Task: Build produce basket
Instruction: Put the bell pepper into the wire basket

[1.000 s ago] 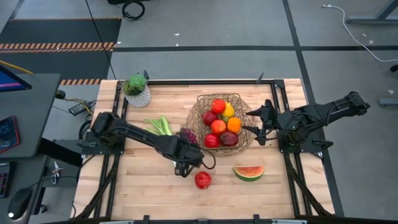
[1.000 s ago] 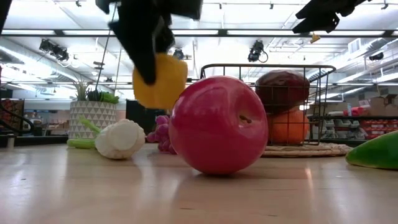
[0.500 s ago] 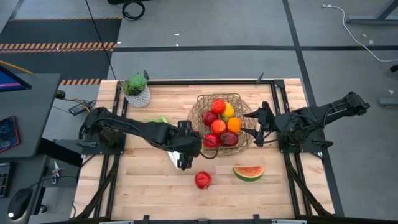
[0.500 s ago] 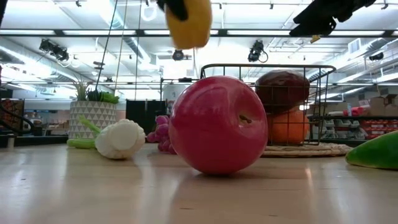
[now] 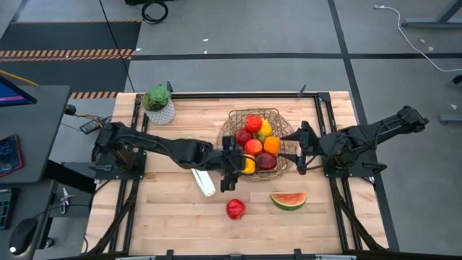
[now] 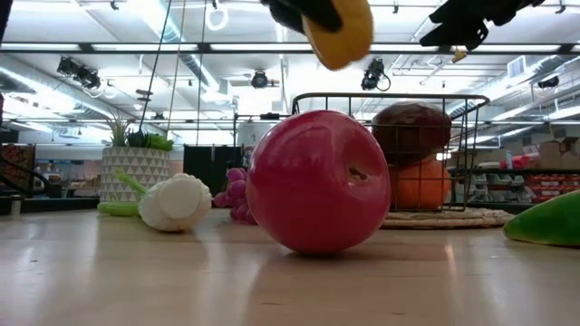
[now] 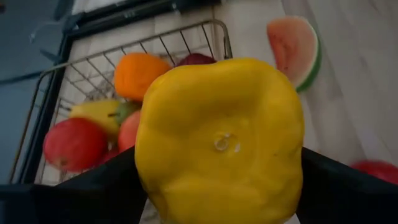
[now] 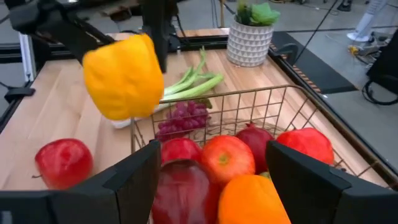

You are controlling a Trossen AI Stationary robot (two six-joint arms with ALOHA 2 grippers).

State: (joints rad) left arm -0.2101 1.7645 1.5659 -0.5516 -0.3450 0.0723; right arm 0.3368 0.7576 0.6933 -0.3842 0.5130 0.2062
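Now my left gripper (image 5: 242,165) clamps the yellow pepper (image 7: 219,142), carried high at the basket (image 5: 232,124) rim so it clears the wire before dropping among the fruit; my right gripper (image 5: 300,148), jaws apart and empty, waits beside the opposite rim.

A yellow pepper (image 5: 247,165) hangs above the rim of the fruit-filled wire basket (image 5: 229,133).
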